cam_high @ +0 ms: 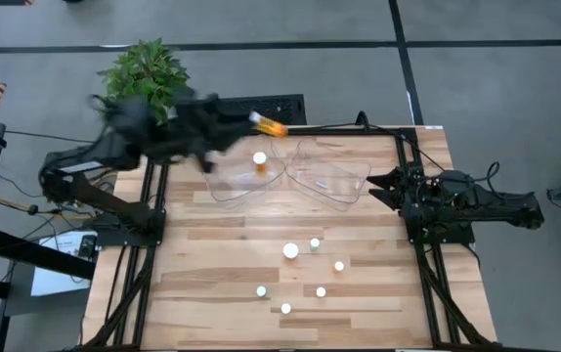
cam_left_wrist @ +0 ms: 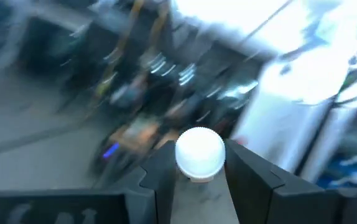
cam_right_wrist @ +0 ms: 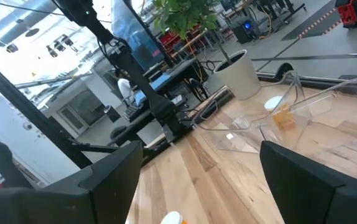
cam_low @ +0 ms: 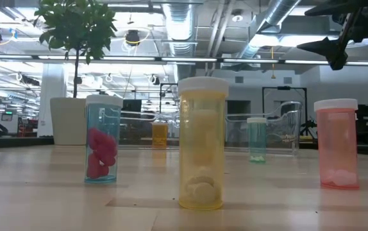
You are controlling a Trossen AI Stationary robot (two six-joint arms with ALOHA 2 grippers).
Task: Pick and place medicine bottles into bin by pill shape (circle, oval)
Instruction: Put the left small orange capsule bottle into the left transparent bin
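The left pincer (cam_high: 246,119) is raised over the far edge of the counter (cam_high: 212,284), beside the two clear bins, and it pinches an orange medicine bottle (cam_high: 270,124) lying sideways between its fingers (cam_left_wrist: 253,180), the white cap showing in the left wrist view. One orange bottle (cam_high: 260,161) already stands inside the left bin (cam_high: 224,188), while the right bin (cam_high: 331,182) holds none that I can see, and six other capped bottles (cam_high: 290,251) stand scattered on the near half of the counter. The right pincer (cam_high: 376,186) waits at the right edge of the counter with its fingers spread apart
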